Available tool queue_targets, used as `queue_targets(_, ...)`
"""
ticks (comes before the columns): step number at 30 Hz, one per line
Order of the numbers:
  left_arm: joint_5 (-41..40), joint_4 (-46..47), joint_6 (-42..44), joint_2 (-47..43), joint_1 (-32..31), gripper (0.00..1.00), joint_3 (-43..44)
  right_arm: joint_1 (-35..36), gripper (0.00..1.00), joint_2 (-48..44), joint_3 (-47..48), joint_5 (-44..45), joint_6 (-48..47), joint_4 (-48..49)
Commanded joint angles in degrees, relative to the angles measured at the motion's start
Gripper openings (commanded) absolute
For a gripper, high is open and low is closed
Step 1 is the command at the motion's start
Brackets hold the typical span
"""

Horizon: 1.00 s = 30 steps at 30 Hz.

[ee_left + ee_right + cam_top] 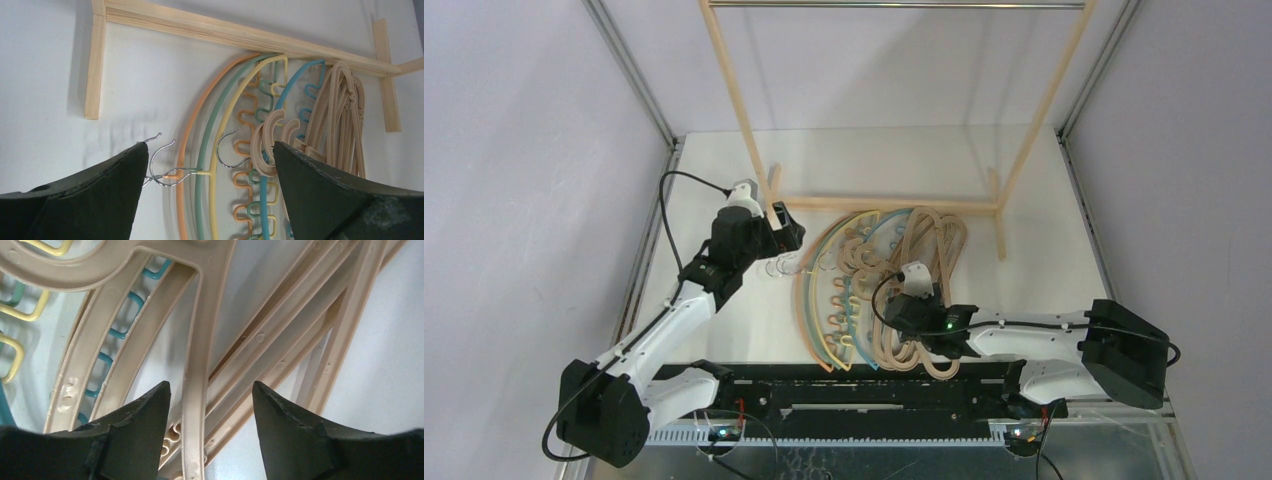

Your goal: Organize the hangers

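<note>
The hangers [829,300] lie in one overlapping heap on the white surface [1044,220], just in front of the base rail [225,32] of the wooden rack [744,120]. From where I watch, the thin arched ones sit on the left of the heap. The orange hanger [183,140] is outermost, then the green hanger [207,130], the yellow hanger [220,135] and the teal hanger [291,87], all nested together. The beige hangers [936,240] are stacked on the right of the heap, partly over the coloured ones.

My right hand [210,385] is down over the near part of the beige stack. Its fingers stand parted, with one beige bar [196,355] running up between them. I see a gap on each side of that bar, so nothing is gripped. More beige bars fan off to the right, and the teal wavy edge shows through the loop on the left.

My left hand [210,145] hovers at the left side of the heap, near the rack's left foot, with its fingers spread wide and holding nothing. The metal hooks [162,167] of the arched hangers lie on the surface between its fingertips, closer to the left finger. That fingertip is well above the outermost hook and does not touch it.
</note>
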Motion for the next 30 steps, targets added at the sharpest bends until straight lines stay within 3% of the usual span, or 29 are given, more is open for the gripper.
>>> queue_targets(1,-0.12,3.09,-0.22,0.02,-0.31,1.00,-0.63,-1.24,0.66,0.66,2.89,1.90,-0.67,2.64)
queue_targets(7,-0.16,3.18,0.01,0.27,-0.35,1.00,-0.97,-2.34,0.53,0.92,3.15,0.64,-1.65,3.67)
queue_targets(17,-0.43,3.53,0.12,0.39,-0.36,0.99,-1.73,-2.44,0.46,3.48,3.13,-0.03,-1.60,4.41)
queue_targets(19,-0.63,3.53,0.19,0.29,-0.32,0.99,-1.86,-2.46,0.38,3.98,3.14,-0.33,-1.83,5.01)
queue_targets(23,-0.99,3.59,0.27,0.16,-0.35,1.00,-1.99,-2.76,0.04,5.20,3.14,-0.78,-1.74,5.31)
queue_targets(24,-1.08,3.55,0.23,0.12,-0.34,1.00,-2.01,-2.76,0.00,5.35,3.31,-0.83,-1.63,5.10)
queue_targets(30,-1.27,3.53,0.28,-0.08,-0.35,1.00,-1.91,-2.19,0.00,3.09,6.31,-0.53,-2.33,0.40)
